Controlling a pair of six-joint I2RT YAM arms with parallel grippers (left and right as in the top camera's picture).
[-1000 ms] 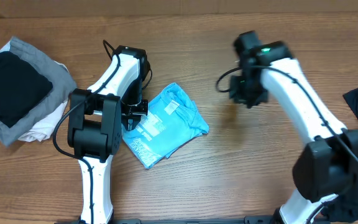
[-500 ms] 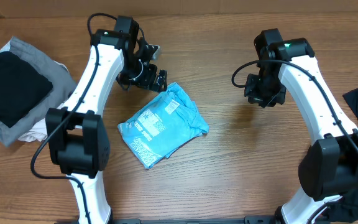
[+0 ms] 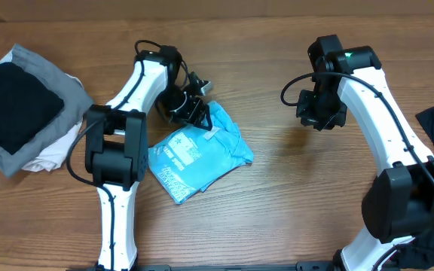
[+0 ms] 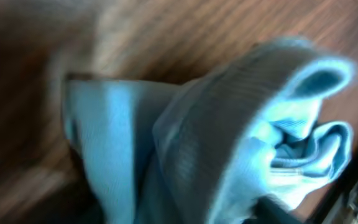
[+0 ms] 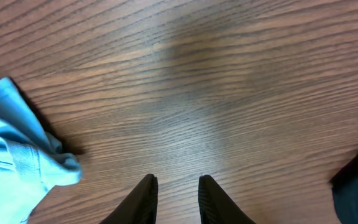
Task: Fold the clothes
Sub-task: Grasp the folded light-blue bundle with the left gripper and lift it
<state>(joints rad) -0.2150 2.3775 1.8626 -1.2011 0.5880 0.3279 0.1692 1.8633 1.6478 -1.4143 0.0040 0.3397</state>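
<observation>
Left pincer [image 3: 193, 111], overhead: at the top edge of the one blue T-shirt [image 3: 198, 150], mid-bench [image 3: 292, 203]; I cannot tell its grip. One black garment [image 3: 10, 105] far left. Left wrist: blurred blue folds. Right wrist: right pincer [image 5: 176, 198] slightly apart, empty, open bench ahead.

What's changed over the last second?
The left gripper swung from the left side of the blue T-shirt round to its far corner, now at the cloth; grip unclear. The right gripper shifted slightly right, then held, empty. T-shirt and stacked clothes stayed put.

Even, bright light; left wrist view blurred.
</observation>
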